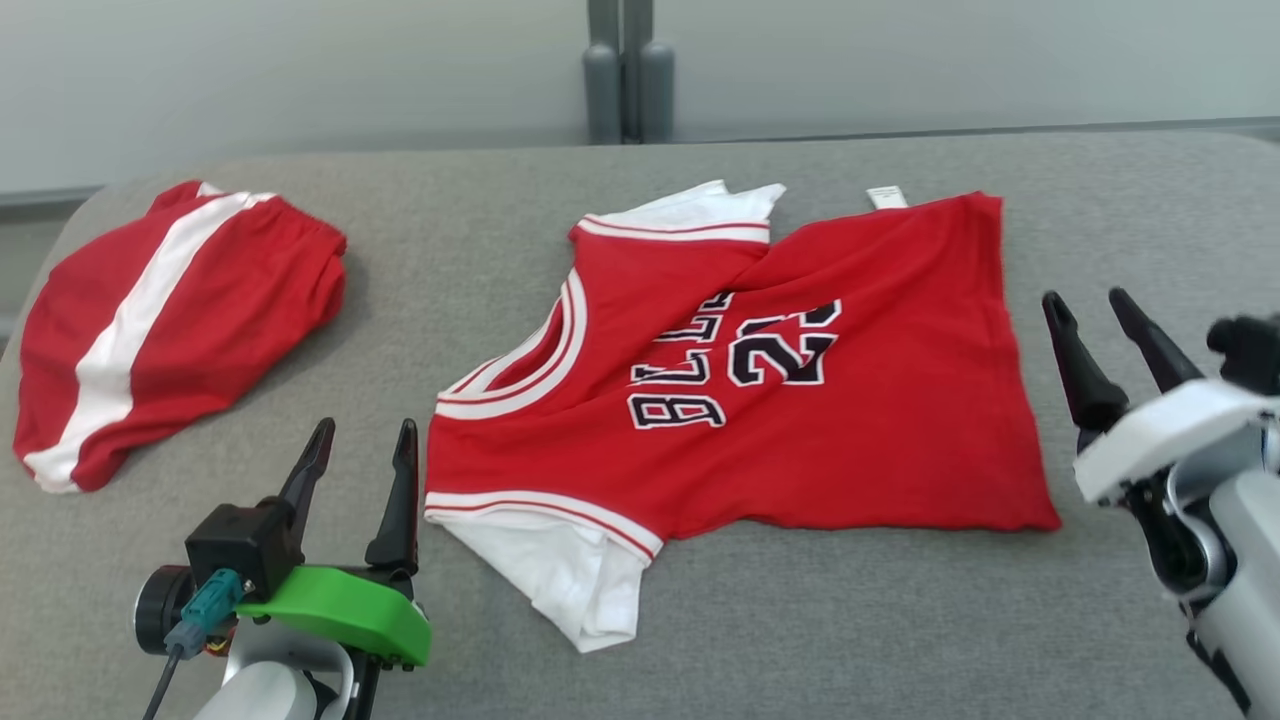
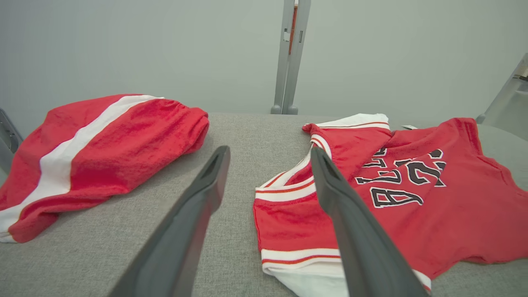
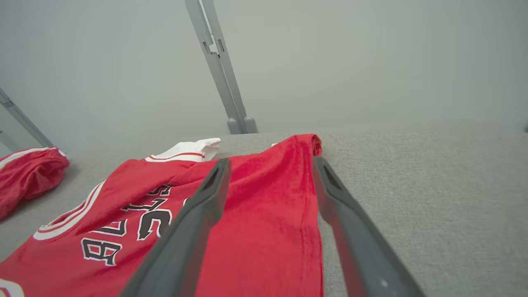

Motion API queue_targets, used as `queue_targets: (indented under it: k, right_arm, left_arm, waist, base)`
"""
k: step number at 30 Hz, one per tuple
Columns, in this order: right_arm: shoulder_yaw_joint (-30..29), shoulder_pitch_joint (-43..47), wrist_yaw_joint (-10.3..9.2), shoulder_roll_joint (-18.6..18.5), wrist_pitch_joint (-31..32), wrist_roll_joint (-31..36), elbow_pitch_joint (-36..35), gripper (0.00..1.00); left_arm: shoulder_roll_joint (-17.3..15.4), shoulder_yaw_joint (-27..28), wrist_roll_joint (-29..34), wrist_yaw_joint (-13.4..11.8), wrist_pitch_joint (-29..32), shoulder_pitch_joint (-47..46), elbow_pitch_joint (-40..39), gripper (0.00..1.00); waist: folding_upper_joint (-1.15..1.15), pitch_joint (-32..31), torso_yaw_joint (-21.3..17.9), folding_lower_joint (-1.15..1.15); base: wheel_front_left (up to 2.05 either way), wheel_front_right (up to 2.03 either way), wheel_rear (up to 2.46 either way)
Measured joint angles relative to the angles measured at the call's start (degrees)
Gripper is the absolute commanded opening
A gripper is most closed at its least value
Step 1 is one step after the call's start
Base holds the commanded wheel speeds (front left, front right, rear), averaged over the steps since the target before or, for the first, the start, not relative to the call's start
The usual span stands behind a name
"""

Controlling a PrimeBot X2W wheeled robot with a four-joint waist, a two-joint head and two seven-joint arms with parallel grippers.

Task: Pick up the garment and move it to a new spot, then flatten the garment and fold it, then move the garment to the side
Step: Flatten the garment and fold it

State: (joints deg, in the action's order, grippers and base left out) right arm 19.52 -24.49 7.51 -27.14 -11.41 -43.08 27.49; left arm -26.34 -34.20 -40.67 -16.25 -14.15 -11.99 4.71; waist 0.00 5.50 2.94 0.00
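Observation:
The garment (image 1: 780, 420) is a red jersey with white trim and black lettering, spread sideways on the grey table (image 1: 800, 640); its upper part is folded over in a crease. It also lies in the left wrist view (image 2: 433, 198) and the right wrist view (image 3: 255, 222). My left gripper (image 1: 362, 440) stands open just left of the jersey's near sleeve, holding nothing. My right gripper (image 1: 1090, 305) is open just right of the jersey's hem edge, empty. In the right wrist view its fingers (image 3: 198, 222) straddle the hem above the cloth.
A second red garment with a white stripe (image 1: 160, 320) lies bunched at the table's far left, also in the left wrist view (image 2: 95, 156). A grey post (image 1: 628, 70) stands behind the table's back edge. Bare table surface lies in front and to the right.

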Motion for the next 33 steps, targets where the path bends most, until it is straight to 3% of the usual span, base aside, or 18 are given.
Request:
queue_targets:
  k: [8,16,19,25,33]
  right_arm:
    - [-7.8,12.0,-0.02,4.7,-3.3,2.6,-9.2,1.0]
    - [-10.5,16.2,-0.01,6.9,-2.9,8.1,-15.4,1.0]
    - [-10.8,16.6,-0.01,7.8,-2.2,8.5,-16.8,1.0]
    - [-10.6,16.8,-0.01,8.9,-0.8,9.2,-18.2,1.0]
    - [-10.1,16.6,-0.01,10.3,0.0,9.5,-18.6,1.0]
  left_arm:
    - [0.2,0.5,-0.1,-0.2,-0.2,1.7,-0.5,1.0]
    - [0.2,0.2,0.0,0.1,-0.3,2.3,-0.3,1.0]
    - [0.4,-2.3,0.0,1.4,3.1,2.0,0.1,1.0]
    - [2.0,-8.4,-2.4,4.9,16.0,-1.2,1.3,1.0]
    - [3.6,-14.3,0.0,4.4,25.8,-6.1,5.2,1.0]
  waist:
    - [0.0,-2.6,-3.1,0.0]
    - [0.0,-2.9,-3.9,0.0]
    - [0.0,-2.6,-3.9,0.0]
    - [0.0,-1.8,-4.5,0.0]
    - [0.0,-0.4,-6.6,0.0]
  base:
    - [0.0,0.0,0.0]
    - [0.0,0.0,0.0]
    - [0.0,0.0,0.0]
    - [0.0,0.0,0.0]
    - [0.0,0.0,0.0]
